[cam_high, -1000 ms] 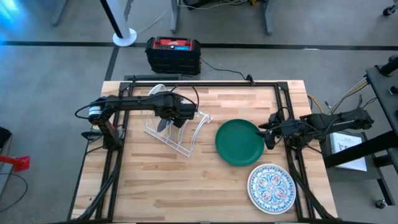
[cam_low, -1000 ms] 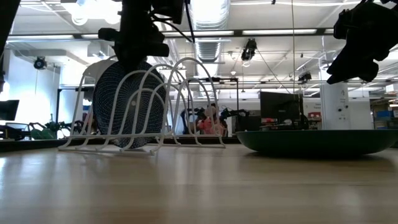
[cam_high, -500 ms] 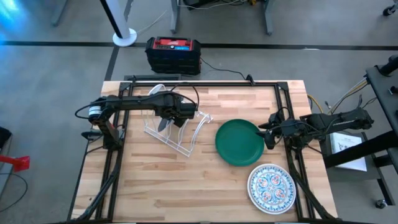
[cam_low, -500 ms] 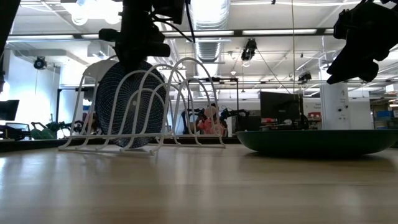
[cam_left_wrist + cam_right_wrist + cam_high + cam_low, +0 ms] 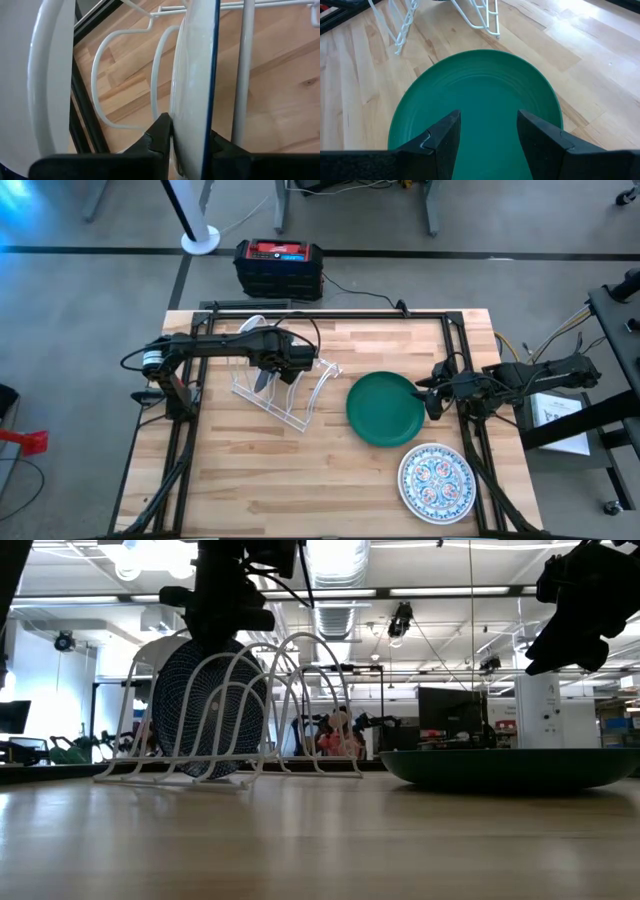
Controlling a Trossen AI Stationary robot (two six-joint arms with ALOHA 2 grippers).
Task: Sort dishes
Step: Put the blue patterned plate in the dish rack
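While the teal-blue plate (image 5: 208, 710) stands on edge in a slot of the white wire rack (image 5: 283, 385), the left gripper (image 5: 187, 137) sits over its upper rim, one finger (image 5: 161, 134) on each face; whether they pinch the rim or have just let go I cannot tell. A white plate (image 5: 47, 75) stands in the next slot, parallel to it. The teal plate's faces point sideways along the rack, and its rim runs up and down between the wires. The green plate (image 5: 386, 408) lies flat on the worktop (image 5: 300, 470) near the middle, well up, beside the right gripper (image 5: 487, 132), whose fingers are about half open well above the plate's near edge, grasping nothing. The floral plate (image 5: 436, 481) lies flat near the right front corner, apart from the green one. These look like glazed ceramic: stiff, fairly heavy, slick and liable to chip, so I judge the rim is the only place to take hold, with one finger under the lip and one over, and the lift kept slow so the plate does not swing or slip.
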